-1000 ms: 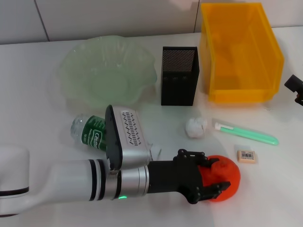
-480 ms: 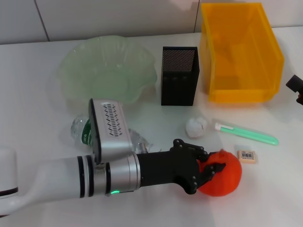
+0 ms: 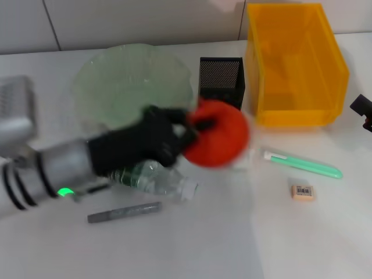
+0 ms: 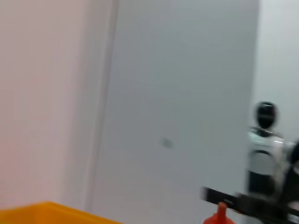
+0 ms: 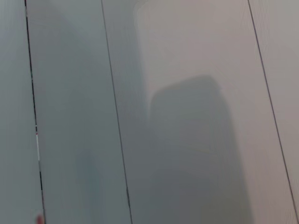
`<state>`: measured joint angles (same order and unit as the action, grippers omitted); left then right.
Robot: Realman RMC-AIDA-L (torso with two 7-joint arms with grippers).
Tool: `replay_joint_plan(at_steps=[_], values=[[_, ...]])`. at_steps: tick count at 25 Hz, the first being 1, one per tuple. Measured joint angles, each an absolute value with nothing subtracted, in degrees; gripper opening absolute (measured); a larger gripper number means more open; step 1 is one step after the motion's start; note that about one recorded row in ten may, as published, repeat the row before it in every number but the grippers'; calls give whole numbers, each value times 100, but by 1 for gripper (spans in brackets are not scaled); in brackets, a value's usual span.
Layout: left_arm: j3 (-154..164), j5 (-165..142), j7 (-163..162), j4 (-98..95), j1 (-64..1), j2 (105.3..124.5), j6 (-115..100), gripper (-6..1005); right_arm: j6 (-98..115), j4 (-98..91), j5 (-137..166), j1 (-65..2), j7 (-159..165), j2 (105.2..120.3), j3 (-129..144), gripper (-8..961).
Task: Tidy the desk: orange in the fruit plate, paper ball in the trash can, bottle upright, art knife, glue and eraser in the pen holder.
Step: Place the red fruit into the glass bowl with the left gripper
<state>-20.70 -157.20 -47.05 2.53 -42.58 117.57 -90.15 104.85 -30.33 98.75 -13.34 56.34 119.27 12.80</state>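
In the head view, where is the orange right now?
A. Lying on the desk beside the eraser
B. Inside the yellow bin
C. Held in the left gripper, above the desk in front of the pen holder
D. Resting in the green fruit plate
C: the left gripper grips the orange, lifted in front of the black pen holder, short of the fruit plate.

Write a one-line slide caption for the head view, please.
Left gripper carries the orange above the desk toward the green fruit plate; the bottle lies on its side.

You are looking at a bright orange fruit (image 3: 218, 139), a pale green ruffled plate (image 3: 116, 81), a black mesh holder (image 3: 221, 87), a yellow bin (image 3: 296, 64) and a mint-green knife (image 3: 305, 164).
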Motion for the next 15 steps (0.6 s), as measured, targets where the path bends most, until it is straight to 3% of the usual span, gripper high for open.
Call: replay_joint_plan(at_steps=[9, 15], values=[[-3623, -15688, -4710, -551, -4643, 11499, -7912, 59, 10910, -3320, 10698, -1313, 5634, 11893, 2438, 801], [-3705, -15679, -4469, -516, -5018, 11588, -6607, 60, 10940, -3285, 10922, -1315, 5655, 11914, 2749, 801]])
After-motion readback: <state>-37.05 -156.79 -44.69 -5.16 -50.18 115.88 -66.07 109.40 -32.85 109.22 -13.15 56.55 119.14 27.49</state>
